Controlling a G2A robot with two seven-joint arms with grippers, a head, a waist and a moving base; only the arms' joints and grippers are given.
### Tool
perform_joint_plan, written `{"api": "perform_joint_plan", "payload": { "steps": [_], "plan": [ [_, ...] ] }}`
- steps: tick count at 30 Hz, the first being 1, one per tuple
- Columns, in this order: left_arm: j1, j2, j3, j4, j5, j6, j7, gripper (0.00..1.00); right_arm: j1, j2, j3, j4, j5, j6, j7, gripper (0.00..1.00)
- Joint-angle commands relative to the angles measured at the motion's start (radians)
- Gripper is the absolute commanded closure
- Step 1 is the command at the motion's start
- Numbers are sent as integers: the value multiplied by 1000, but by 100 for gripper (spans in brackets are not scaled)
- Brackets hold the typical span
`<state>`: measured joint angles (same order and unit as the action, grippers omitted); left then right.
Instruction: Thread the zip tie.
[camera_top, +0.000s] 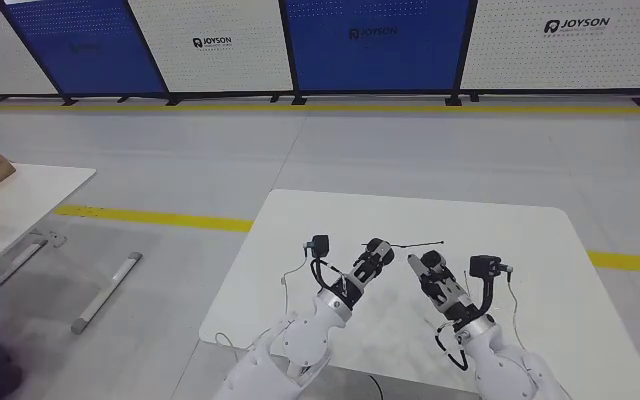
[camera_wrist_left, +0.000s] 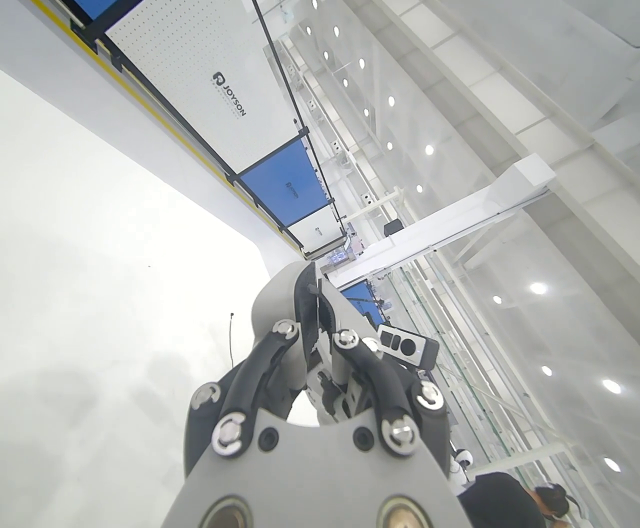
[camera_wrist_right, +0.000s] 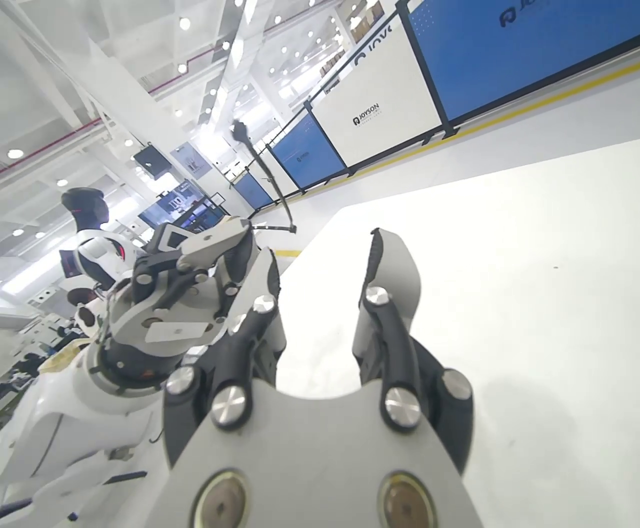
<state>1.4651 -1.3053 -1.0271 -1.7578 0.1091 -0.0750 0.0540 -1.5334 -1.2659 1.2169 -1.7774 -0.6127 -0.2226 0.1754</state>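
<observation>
Zip tie (camera_wrist_right: 271, 181) is pinched in your left hand (camera_wrist_left: 312, 285), sticking out over the surface (camera_top: 500, 225) toward your right hand (camera_wrist_right: 324, 250), which sits just beside it, fingers apart. Free end might be the head. Grip it close to the tip so it won't flex.

The left gripper (camera_wrist_left: 314, 286) hides the gripped part of the zip tie (camera_wrist_right: 261, 166) — its head (far tip) blurred.

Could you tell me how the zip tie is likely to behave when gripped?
Probably springy rather than limp: the zip tie arcs freely from the left gripper without drooping. Likely light; being so thin, it could pivot or slip.
</observation>
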Motion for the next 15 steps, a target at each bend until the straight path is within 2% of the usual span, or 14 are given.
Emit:
{"api": "perform_joint_plan", "payload": {
  "steps": [1, 8, 9, 11, 12, 15],
  "plan": [
    [1, 0, 2, 1, 8, 2, 5, 100, -8, 1, 6, -8, 1, -4, -9, 65],
    [11, 1, 9, 7, 45, 0, -9, 100, -19, 3, 21, -19, 9, -11, -27, 72],
    [13, 1, 10, 6, 47, -1, -9, 100, -18, 3, 21, -20, 8, -12, -27, 75],
    [15, 1, 11, 2, 52, -1, -9, 100, -16, 3, 20, -22, 4, -10, -27, 88],
    [16, 1, 11, -1, 53, -1, -10, 100, -15, 3, 19, -23, 3, -8, -28, 100],
    [18, 2, 11, -9, 55, -3, -11, 100, -11, 2, 14, -22, -7, -5, -26, 100]
  ]
}}
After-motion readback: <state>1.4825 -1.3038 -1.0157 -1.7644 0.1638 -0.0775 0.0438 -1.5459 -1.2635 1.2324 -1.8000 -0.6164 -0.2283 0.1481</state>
